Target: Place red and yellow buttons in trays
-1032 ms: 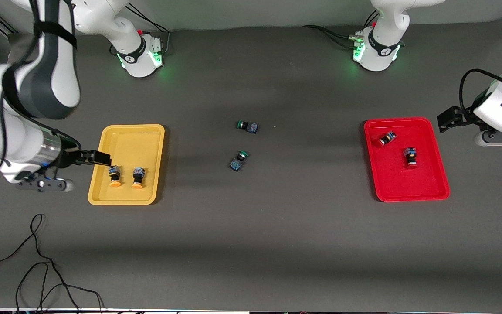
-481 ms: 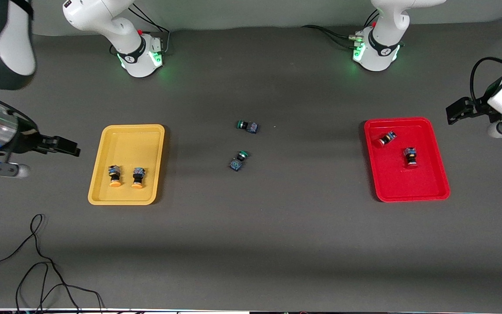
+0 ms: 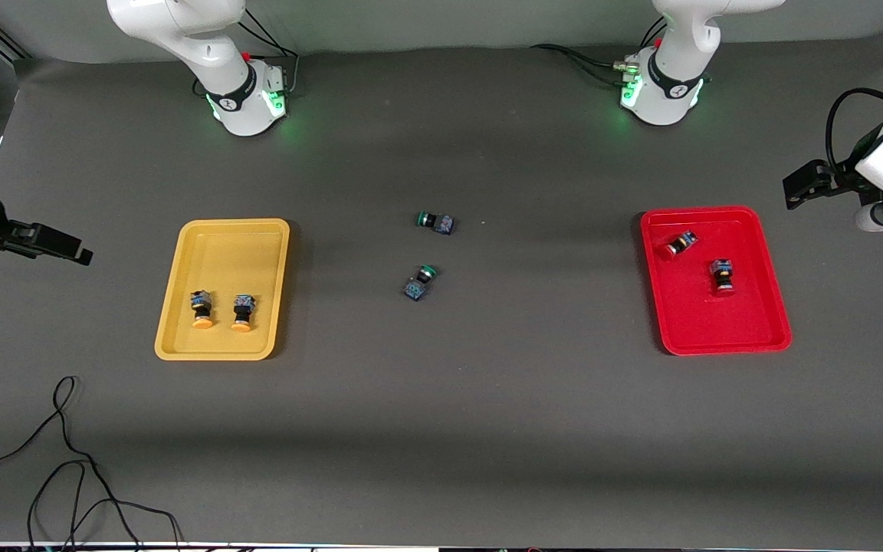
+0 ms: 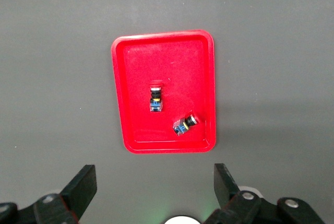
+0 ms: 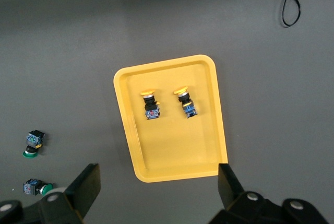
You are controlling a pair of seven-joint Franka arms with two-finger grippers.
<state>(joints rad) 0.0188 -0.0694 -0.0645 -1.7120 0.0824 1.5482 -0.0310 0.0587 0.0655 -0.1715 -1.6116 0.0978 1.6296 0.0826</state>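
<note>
The yellow tray (image 3: 231, 253) holds two yellow buttons (image 3: 201, 309) (image 3: 242, 312) side by side. The red tray (image 3: 717, 326) holds two red buttons (image 3: 681, 244) (image 3: 722, 276). My right gripper (image 3: 77, 254) is open and empty, over the table beside the yellow tray at the right arm's end. Its wrist view shows its open gripper (image 5: 159, 185), the yellow tray (image 5: 172, 145) and both yellow buttons (image 5: 149, 104) (image 5: 186, 102). My left gripper (image 3: 798, 188) is open and empty, over the table beside the red tray at the left arm's end. Its wrist view shows its open gripper (image 4: 155, 187), the red tray (image 4: 135, 78) and both red buttons (image 4: 155, 96) (image 4: 186, 124).
Two green-capped switches (image 3: 435, 222) (image 3: 419, 283) lie on the table midway between the trays; they also show in the right wrist view (image 5: 33, 143) (image 5: 36, 187). A loose black cable (image 3: 66, 460) lies near the front edge at the right arm's end.
My right gripper has drawn back from the yellow tray toward the right arm's end, leaving both yellow buttons in it. My left gripper has shifted slightly away from the red tray.
</note>
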